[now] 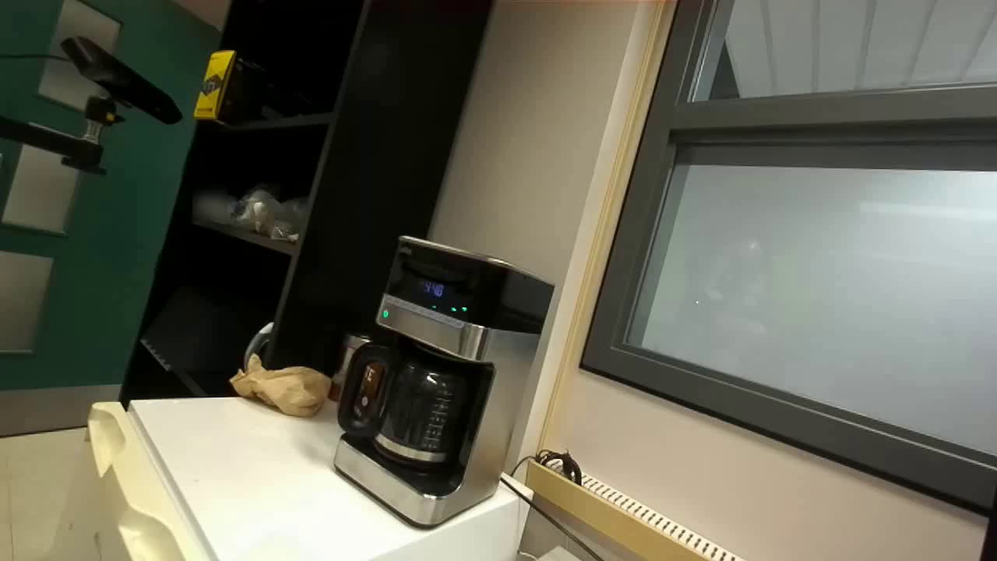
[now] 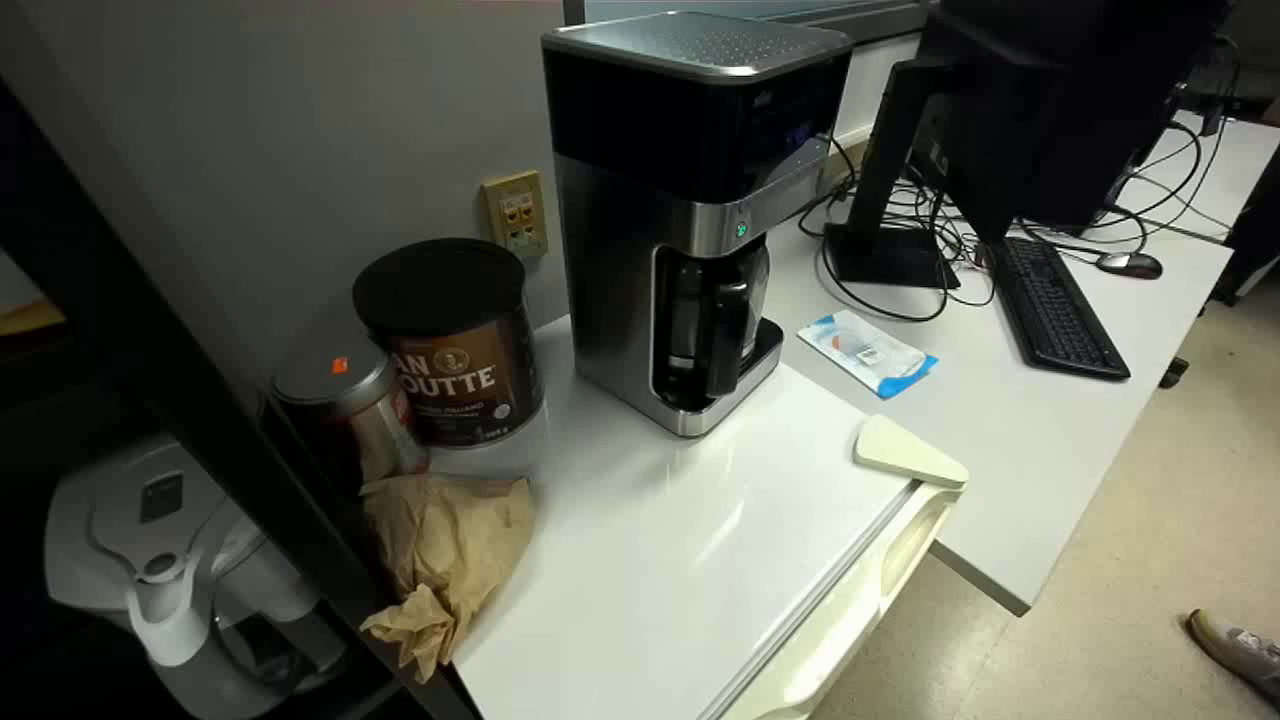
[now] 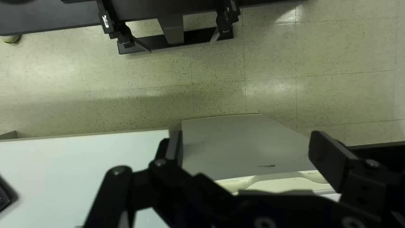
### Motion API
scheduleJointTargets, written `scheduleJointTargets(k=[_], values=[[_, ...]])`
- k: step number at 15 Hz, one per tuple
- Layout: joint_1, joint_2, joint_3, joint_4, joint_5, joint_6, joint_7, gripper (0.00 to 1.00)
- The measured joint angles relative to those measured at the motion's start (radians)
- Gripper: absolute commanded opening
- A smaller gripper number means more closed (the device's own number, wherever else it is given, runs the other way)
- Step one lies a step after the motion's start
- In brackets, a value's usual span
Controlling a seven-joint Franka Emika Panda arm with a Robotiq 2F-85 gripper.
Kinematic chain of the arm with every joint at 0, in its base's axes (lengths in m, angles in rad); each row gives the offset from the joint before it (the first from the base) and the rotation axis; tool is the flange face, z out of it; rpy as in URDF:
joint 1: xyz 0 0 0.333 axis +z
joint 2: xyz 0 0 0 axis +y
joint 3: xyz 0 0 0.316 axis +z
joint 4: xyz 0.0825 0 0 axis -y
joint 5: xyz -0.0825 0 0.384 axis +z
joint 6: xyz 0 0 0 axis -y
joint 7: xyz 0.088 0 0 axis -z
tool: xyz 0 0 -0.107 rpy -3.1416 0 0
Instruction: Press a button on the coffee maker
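The coffee maker [image 1: 498, 358] stands upright on the white cabinet [image 2: 640, 560], at the rear, toward the side that adjoins the desk [image 2: 1030, 440]; its front is turned roughly toward the cabinet's front edge. The glass carafe [image 1: 420, 409] is seated in the machine's bay. The control strip [image 1: 424, 315] shows a green light at one end, and the display [image 1: 433, 290] above it carries blue digits. The gripper [image 3: 248, 148] occupies the lower part of the wrist view and is directed downward above the cabinet's front edge; it is high over the cabinet. The jaws are spread wide, with the cabinet's grey front panel [image 3: 240, 158] visible between the fingers [image 3: 326, 158]. One finger appears in line with the desk corner beside the cabinet; the opposing finger appears toward the far end of the cabinet's front. The cabinet's rear, on the side away from the desk, bears a coffee canister [image 2: 450, 360]; a metal can [image 2: 370, 425] is located just beside it, base hidden. A crumpled paper bag [image 2: 450, 550] lies on the same side of the cabinet, near the black shelf [image 1: 374, 234]. The desk beside the cabinet carries a flat packet [image 2: 868, 352], a keyboard [image 2: 1060, 300] and a monitor [image 2: 1050, 120].
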Motion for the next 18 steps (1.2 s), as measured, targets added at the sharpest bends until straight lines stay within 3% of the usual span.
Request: scheduleJointTargets(k=[14,18], values=[[-0.001,0.004,0.000,0.000,-0.008,0.003,-0.003,1.00],[-0.014,0.049,-0.002,0.008,-0.071,0.080,-0.011,1.00]])
